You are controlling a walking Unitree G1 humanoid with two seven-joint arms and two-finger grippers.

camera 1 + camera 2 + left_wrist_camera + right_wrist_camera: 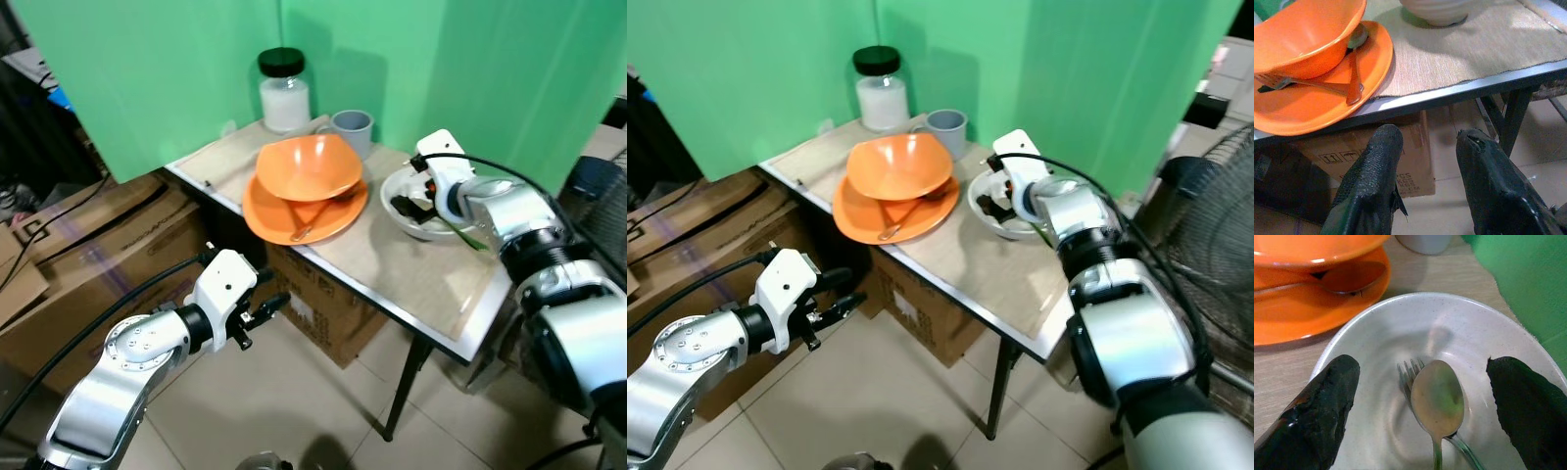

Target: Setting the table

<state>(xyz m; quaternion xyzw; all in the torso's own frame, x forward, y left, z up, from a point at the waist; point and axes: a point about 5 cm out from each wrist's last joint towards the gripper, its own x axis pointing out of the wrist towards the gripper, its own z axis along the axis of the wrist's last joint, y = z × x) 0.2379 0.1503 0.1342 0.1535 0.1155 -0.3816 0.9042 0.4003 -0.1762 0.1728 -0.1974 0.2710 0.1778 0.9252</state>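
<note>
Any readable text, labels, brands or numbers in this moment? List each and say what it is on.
"CS": the end of a printed line on the cardboard box under the table; the rest is hidden behind the left gripper.
Handling symbols and small print on the same box: too small to read.
Print on the larger cardboard boxes on the floor: blurred, unreadable.
Jar, mug, bowls: no text visible.

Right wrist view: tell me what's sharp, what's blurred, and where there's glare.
Right wrist view: spoon and fork in the white bowl are fairly sharp, the black fingers nearest the lens soft, the spoon's face showing a greenish reflection. Left wrist view: orange plate crisp.
</note>
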